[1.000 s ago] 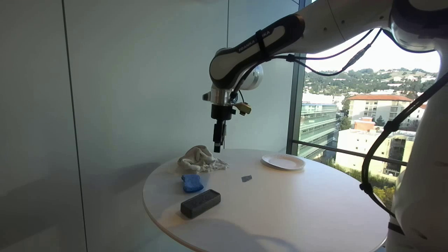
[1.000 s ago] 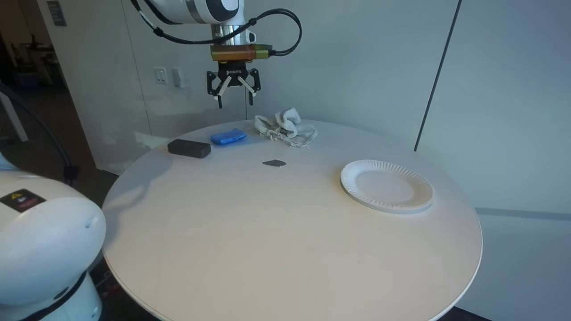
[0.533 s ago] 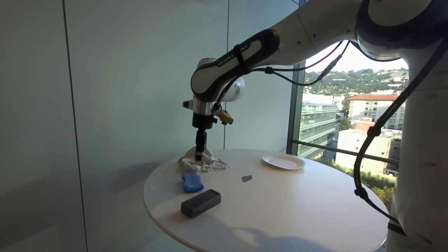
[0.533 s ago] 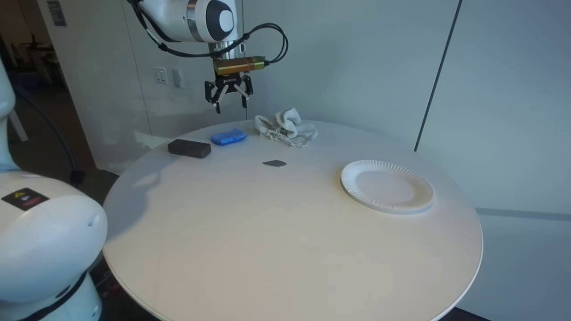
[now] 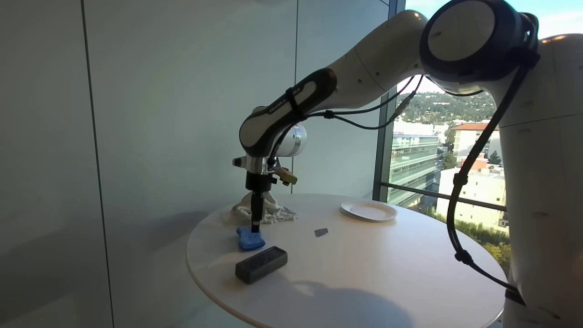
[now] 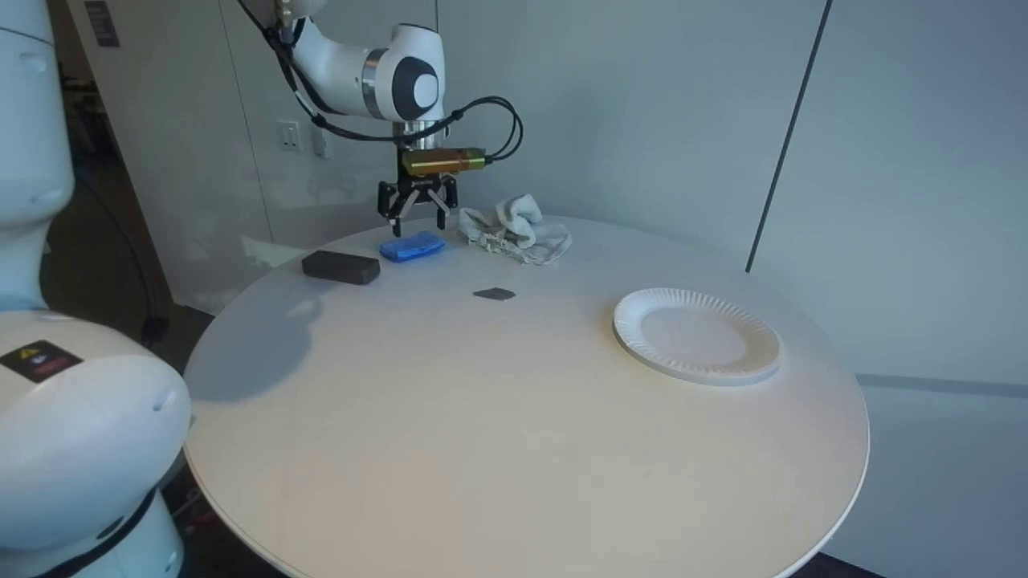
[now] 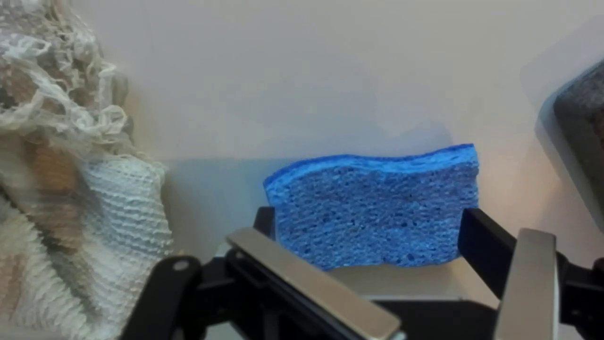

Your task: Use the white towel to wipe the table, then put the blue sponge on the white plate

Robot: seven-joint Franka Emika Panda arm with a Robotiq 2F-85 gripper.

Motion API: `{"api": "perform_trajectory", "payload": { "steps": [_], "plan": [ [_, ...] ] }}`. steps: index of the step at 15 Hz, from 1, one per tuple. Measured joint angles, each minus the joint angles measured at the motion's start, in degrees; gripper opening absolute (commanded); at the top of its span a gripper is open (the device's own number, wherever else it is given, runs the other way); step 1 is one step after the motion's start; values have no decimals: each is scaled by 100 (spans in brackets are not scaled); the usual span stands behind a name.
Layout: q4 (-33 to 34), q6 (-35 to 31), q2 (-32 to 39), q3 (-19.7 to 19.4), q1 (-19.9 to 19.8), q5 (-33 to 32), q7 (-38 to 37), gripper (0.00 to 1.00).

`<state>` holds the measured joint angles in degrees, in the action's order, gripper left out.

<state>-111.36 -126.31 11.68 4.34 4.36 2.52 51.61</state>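
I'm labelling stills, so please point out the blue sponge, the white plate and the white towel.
Blue sponge (image 7: 375, 215): wrist view, its porous upper face.
White plate (image 6: 695, 335): in an exterior view, its bare centre.
White towel (image 6: 520, 229): in an exterior view, its crumpled folds.

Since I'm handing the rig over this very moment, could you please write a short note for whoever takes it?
Fingers: open over the blue sponge, holding nothing.
Sponge: on the table, between the crumpled white towel and the dark block.
White plate: on the table too, apart from these.
Done: the pictures can't tell whether the wiping is complete.
Left: sponge onto the plate; wipe first if needed.
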Motion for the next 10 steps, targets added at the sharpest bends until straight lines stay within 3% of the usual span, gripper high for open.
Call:
{"api": "perform_trajectory", "payload": {
  "steps": [4,10],
  "plan": [
    [64,106,247,25,-93,122,-16,100],
    [494,477,359,150,32,-91,-1014,100]
  ]
}}
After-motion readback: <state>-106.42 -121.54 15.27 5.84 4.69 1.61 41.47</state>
